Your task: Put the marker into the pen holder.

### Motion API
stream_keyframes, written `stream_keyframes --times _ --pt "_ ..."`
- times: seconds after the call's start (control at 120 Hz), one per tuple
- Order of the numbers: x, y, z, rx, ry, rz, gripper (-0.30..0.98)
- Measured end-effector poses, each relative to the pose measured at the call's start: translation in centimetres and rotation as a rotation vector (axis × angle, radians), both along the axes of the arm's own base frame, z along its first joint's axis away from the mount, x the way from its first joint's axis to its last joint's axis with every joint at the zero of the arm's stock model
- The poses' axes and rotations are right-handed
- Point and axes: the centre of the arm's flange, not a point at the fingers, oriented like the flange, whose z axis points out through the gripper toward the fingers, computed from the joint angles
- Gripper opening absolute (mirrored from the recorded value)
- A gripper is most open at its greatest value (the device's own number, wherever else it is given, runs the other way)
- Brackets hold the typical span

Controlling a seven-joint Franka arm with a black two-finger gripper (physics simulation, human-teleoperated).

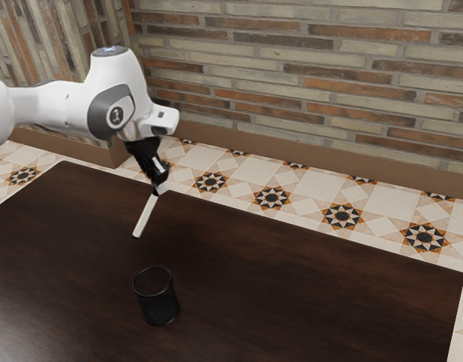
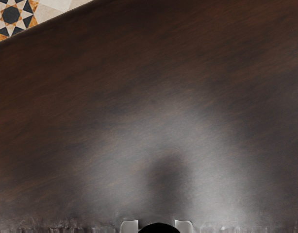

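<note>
- in the exterior view, your hand clamps the marker, slanting down toward seven o'clock.
- there, the pen holder stands upright at your hand's six o'clock.

Table: dark brown wood, grain visible, flat top; in the exterior view, corners noted at about nine and four o'clock from the view's centre. Pen holder, black and cylindrical, stands upright on the top at about seven o'clock from that same centre. Wrist view records a pale sheen on the wood with a soft dark patch within it.
</note>
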Motion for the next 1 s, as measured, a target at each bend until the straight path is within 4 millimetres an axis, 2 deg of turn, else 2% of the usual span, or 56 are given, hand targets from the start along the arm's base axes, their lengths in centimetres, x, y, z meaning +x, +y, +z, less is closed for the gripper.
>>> stream_keyframes --times 0.158,0.267,0.417,0.558,0.658,0.775,1.0 --pt "-3.1 -2.3 1.2 -0.023 0.088 -0.01 -0.1" --pt "-4.9 -4.0 1.2 -0.032 0.156 -0.003 -0.1" --pt "-6.2 -6.4 1.0 -0.056 0.22 0.028 -0.1" --pt "-6.7 -8.0 0.6 -0.099 0.256 0.081 -0.1" --pt "-6.8 -8.3 0.2 -0.116 0.269 0.122 -0.1" --pt "-7.1 -7.9 -1.5 -0.116 0.281 0.169 -0.1" --pt "-6.7 -7.0 -1.8 -0.095 0.251 0.224 -0.1"
